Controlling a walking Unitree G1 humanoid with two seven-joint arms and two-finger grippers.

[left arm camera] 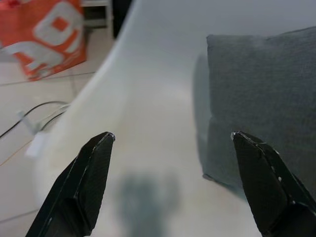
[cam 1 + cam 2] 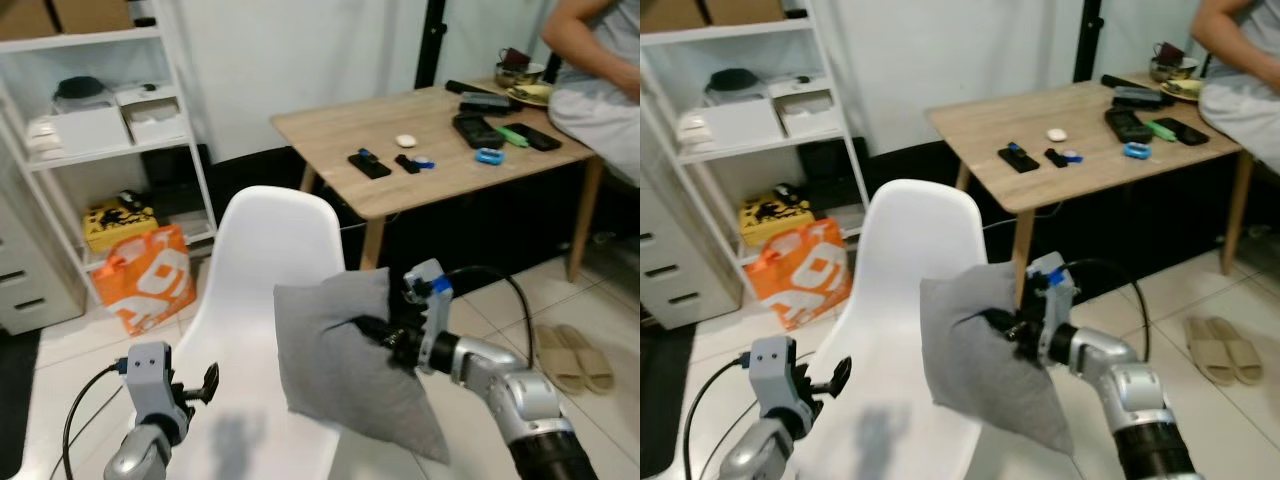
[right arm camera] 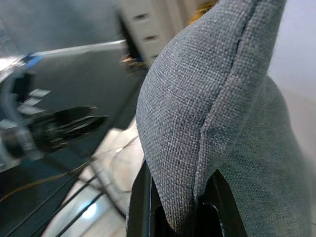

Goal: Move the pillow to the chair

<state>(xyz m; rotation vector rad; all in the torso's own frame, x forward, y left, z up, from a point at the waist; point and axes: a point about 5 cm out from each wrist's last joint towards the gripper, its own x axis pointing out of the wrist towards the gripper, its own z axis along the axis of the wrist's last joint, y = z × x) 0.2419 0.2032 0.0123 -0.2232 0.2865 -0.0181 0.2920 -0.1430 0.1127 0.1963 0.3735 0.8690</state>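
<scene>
The right gripper (image 2: 383,335) pinches the right edge of the grey woven fabric pillow (image 2: 345,365), holding it upright over the seat of the white moulded plastic chair (image 2: 262,258). The left gripper (image 1: 173,143), fingers spread wide, hovers over the seat just beside the pillow.

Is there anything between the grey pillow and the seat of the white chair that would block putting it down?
Nothing visible blocks it. The right gripper holds the pillow over the chair, whose seat looks bare. The open left gripper hovers near the seat's left side, apart from the pillow.
</scene>
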